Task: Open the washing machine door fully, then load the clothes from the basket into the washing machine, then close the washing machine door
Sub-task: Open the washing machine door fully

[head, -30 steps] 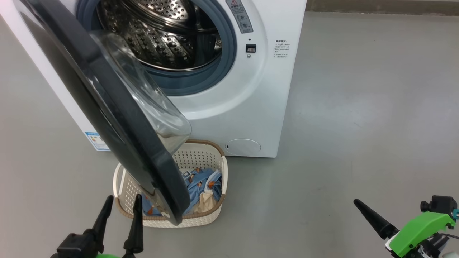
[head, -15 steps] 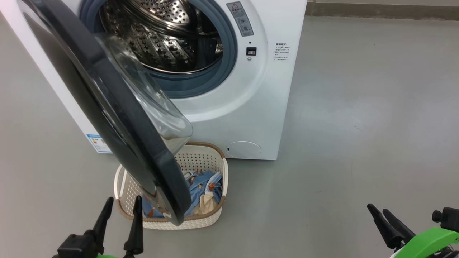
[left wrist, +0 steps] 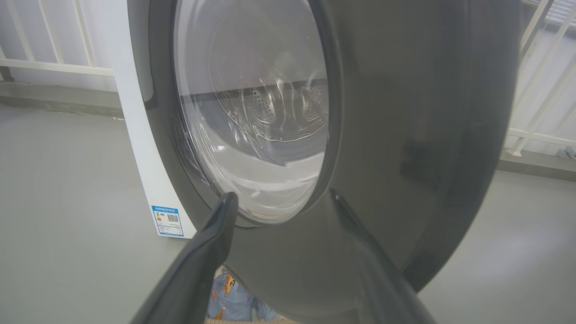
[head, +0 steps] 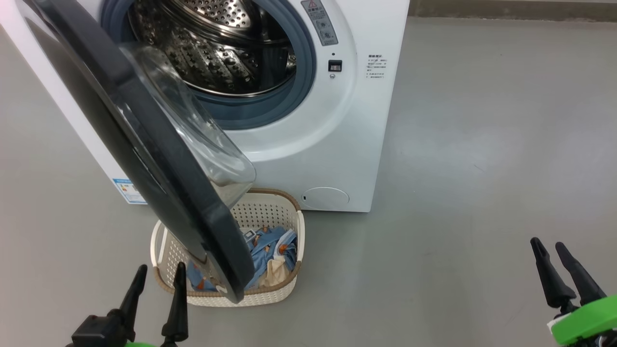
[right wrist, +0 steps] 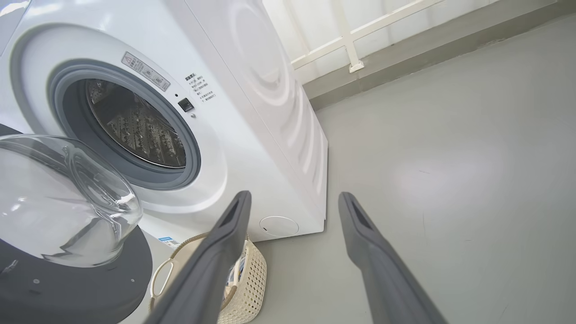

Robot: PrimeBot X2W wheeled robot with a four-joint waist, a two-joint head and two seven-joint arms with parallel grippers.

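The left gripper (head: 161, 270) is seen spread wide with nothing between its two dark fingers, which are pointed at the outer face of the washing machine door (head: 144, 144) just in front of them. The right gripper (head: 547, 242) is likewise held wide and empty, well apart to the right, above bare grey floor (head: 482, 144).

The door is swung out from the washing machine (head: 337, 144), and its clear glass bowl (head: 193, 125) is turned toward the steel drum (head: 221, 53). The left part of the basket (head: 270, 193) is covered by the door's lower edge in the head view, and the door is placed between the left gripper and the drum opening. The basket is set on the floor right against the machine's front, and the clothes (head: 262, 246) are bundled inside it; light-blue cloth with orange figures and one cream piece (head: 275, 272) can be made out, but the garments cannot be counted.

Four markings are found on the machine: a grey warning label (head: 319, 19) with a red triangle beside the blue-grey gasket (head: 270, 108), a small block of dark print (head: 377, 66), a blue sticker (left wrist: 168, 220) with a square code low on the left, and a round white cap (head: 326, 198). None of the lettering can be read. A white railing (right wrist: 351, 40) is seen behind the machine.
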